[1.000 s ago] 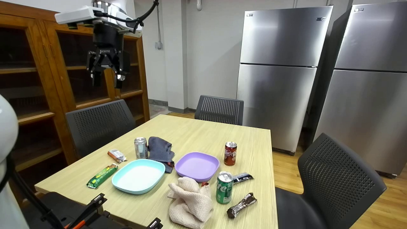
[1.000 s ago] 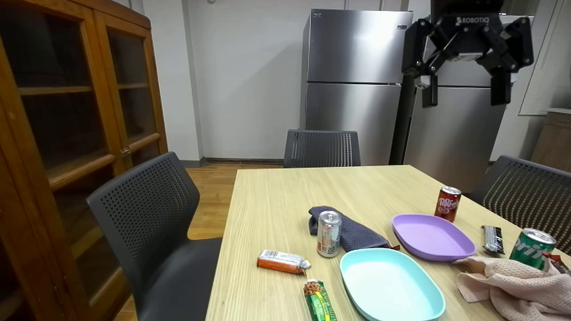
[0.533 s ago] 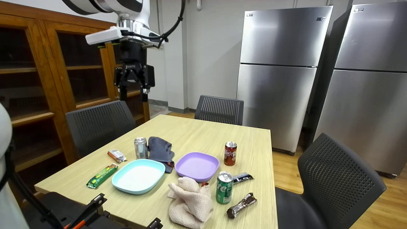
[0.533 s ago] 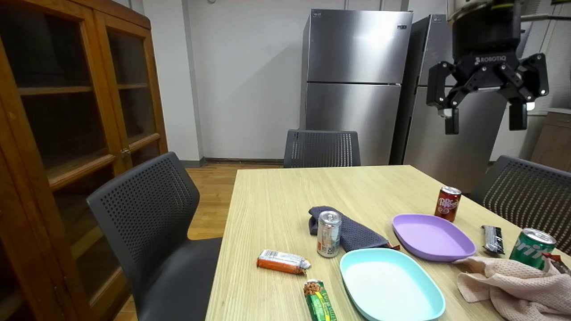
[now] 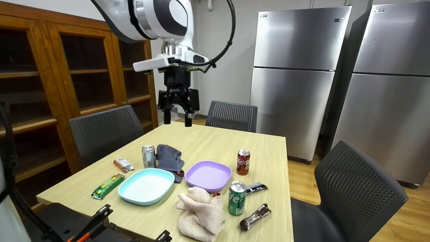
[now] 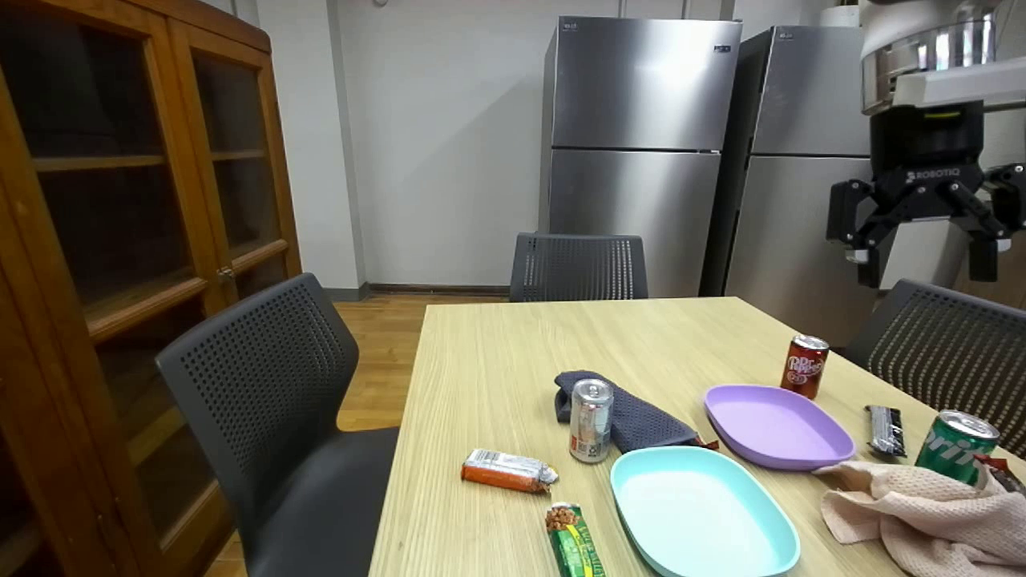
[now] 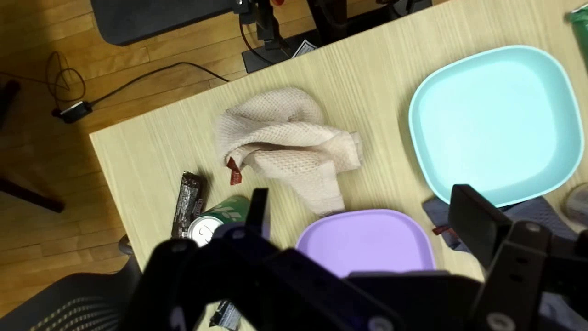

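While it holds nothing, the claw (image 5: 177, 122) hangs spread wide, well above the surface (image 5: 208, 141); the step in hand looks like one before any contact, and a grasp from here would call for lining up and lowering. In the wrist view, the purple plate (image 7: 367, 241) shows below the gap in its jaws, the beige cloth (image 7: 294, 133) just beside it and the green can (image 7: 225, 212) near (partly hidden there). Dark chairs (image 5: 231, 116) flank the surface; two steel fridges (image 5: 292, 101) and a glazed wooden cabinet (image 5: 55, 84) stand beyond.
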Controlling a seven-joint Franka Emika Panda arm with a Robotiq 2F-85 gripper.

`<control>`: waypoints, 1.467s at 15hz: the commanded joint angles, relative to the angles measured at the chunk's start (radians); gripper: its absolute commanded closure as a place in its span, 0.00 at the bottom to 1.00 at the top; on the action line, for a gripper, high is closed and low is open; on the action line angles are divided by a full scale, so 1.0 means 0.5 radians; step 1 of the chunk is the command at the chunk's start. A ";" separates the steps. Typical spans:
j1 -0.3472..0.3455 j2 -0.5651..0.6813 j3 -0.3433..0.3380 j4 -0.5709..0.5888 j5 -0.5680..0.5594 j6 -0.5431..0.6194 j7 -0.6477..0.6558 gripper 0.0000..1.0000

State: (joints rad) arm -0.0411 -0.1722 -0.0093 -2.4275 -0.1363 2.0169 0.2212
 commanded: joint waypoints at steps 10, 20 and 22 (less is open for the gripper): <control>-0.211 0.540 -0.303 0.251 -0.341 0.409 -0.590 0.00; -0.234 0.666 -0.342 0.316 -0.304 0.419 -0.609 0.00; -0.234 0.667 -0.342 0.317 -0.304 0.419 -0.609 0.00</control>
State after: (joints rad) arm -0.1552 0.1612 -0.1837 -2.2701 -0.2883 2.2285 -0.0834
